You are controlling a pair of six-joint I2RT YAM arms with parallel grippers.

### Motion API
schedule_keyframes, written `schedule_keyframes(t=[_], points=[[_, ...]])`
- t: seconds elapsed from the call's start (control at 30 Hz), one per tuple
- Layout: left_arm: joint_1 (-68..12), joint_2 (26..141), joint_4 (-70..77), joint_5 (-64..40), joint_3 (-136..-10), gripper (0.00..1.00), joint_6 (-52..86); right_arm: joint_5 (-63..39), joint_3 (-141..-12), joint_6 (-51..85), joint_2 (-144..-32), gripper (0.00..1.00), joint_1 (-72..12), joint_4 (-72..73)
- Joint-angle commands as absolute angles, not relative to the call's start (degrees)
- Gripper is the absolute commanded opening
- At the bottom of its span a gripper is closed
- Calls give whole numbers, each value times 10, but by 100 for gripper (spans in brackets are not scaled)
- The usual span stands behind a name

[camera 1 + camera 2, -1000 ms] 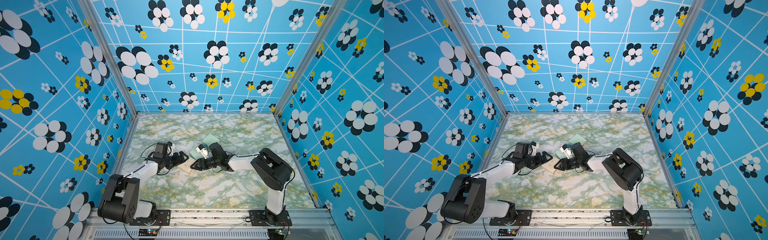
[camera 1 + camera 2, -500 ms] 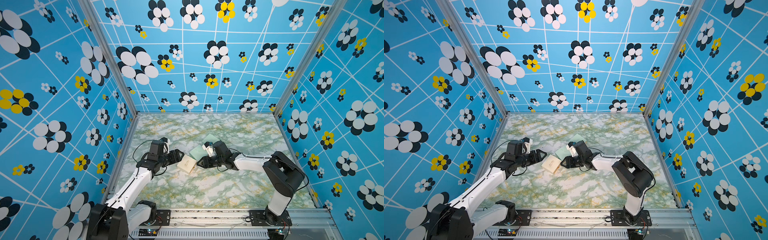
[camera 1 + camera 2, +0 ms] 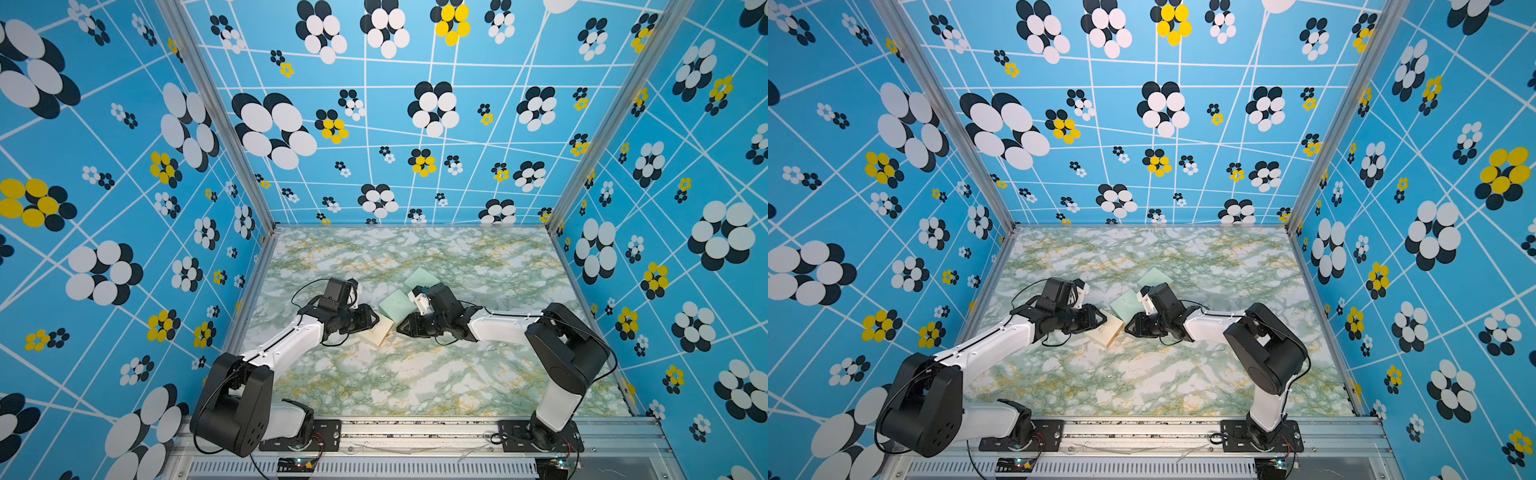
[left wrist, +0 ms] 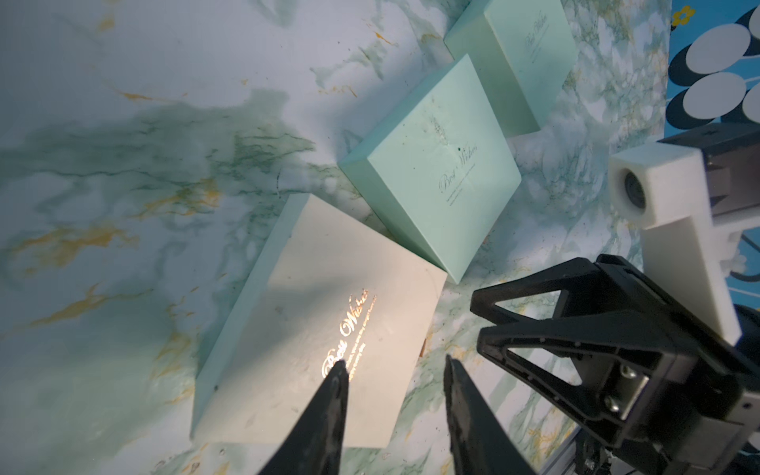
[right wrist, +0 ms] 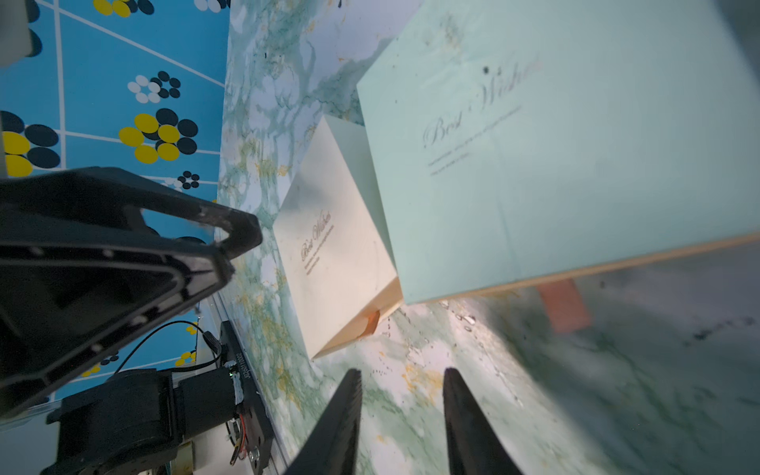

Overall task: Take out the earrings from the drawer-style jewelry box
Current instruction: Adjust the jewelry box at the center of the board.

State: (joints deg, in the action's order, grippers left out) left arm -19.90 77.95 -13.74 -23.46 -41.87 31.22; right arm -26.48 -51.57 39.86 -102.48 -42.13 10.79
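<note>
Twin white-and-black robot arms
Left arm (image 3: 286, 345) and right arm (image 3: 498, 326): white shells, bulky black joint housings (image 3: 232, 411), thin black cables (image 3: 292, 297), open-frame black fingers (image 4: 617, 283) with silver screws (image 4: 627, 372), white wrist-camera mount (image 4: 674, 197).

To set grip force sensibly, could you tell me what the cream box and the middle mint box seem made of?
The cream box: probably matte paperboard; crisp edges, a bare tan edge at its drawer end, and shiny gold foil lettering. The middle mint box: likely the same matte card; sharp corners, dull printed script.
</note>
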Motion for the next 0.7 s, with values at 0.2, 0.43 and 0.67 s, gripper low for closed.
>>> schedule_keyframes(t=[0.2, 0.43, 0.67], points=[[-207, 803, -154, -196, -439, 25, 293, -281, -519, 449, -1050, 32, -422, 130], [-206, 806, -175, -178, -443, 24, 282, -279, -532, 463, -1064, 29, -436, 123], [-201, 796, -176, -175, -443, 24, 275, -278, -539, 488, -1077, 29, -440, 143]])
